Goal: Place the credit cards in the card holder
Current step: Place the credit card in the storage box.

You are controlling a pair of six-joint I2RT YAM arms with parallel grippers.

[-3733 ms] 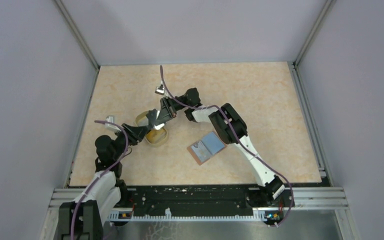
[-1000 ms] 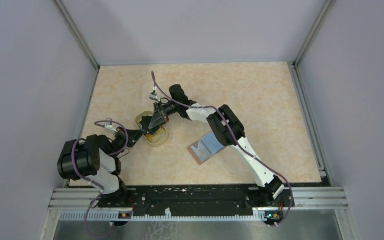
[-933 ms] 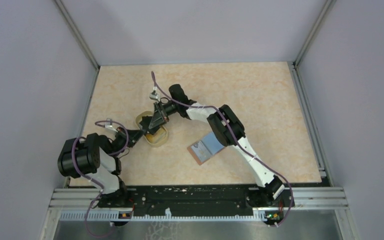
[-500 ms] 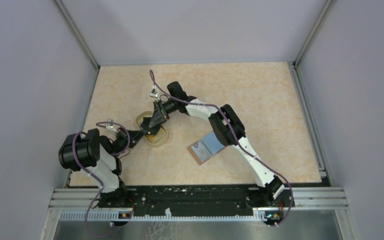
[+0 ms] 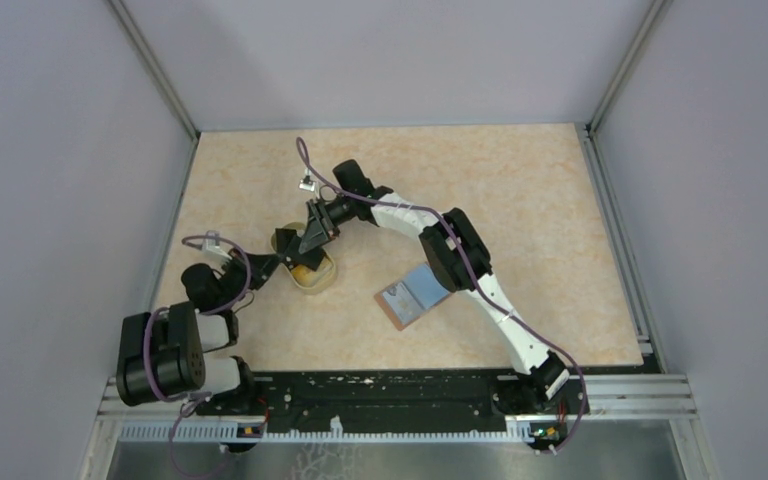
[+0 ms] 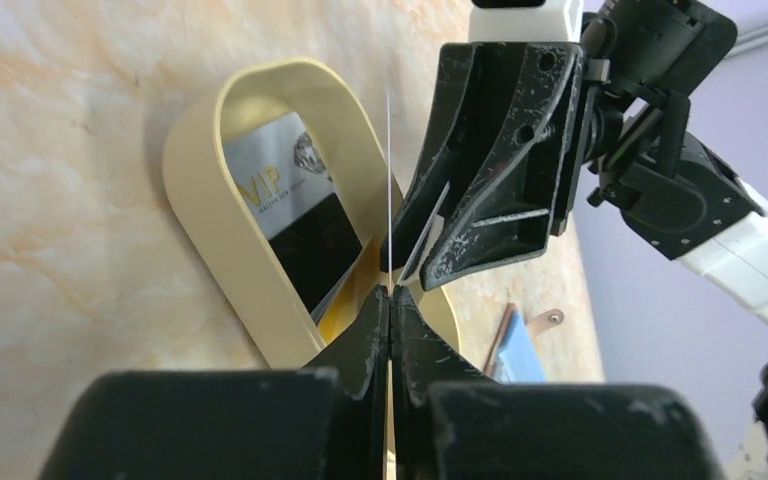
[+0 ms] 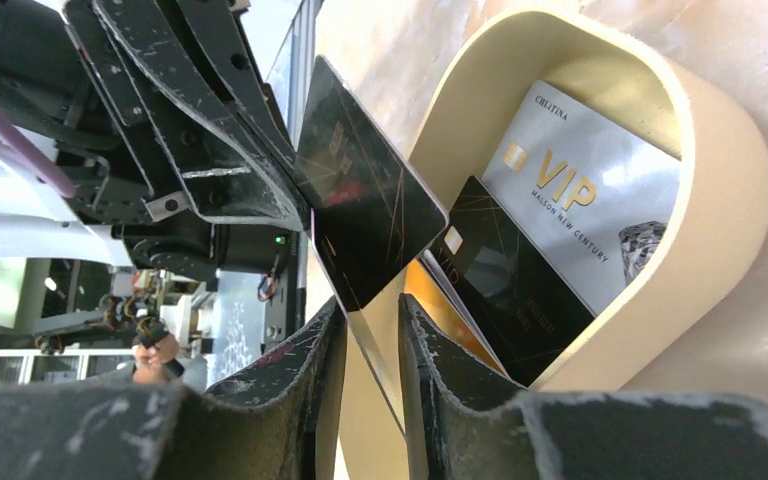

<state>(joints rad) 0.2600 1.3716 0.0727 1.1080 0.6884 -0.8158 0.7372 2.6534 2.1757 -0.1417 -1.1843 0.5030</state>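
Meeting over the cup (image 5: 312, 272) at the counter's (image 5: 520, 200) left middle, both grippers hide their jaws from the top view. That view does show the holder (image 5: 415, 293) lying open, blue lining up, well apart to the right. The left wrist view shows the left gripper (image 6: 390, 296) clamped shut on a card (image 6: 389, 180), seen edge-on as a thin line. The right wrist view gives that card's black face. It also shows the right gripper (image 7: 370, 305) slightly open, its fingers either side of another card, seen edge-on; whether they touch it I cannot tell. Inside the cup, which stands upright, sit a silver card (image 7: 580, 200), a second black card (image 7: 510, 290) and an orange card (image 7: 440, 325). Since a second ago the left arm's elbow has swung toward the near edge; the holder has not moved.
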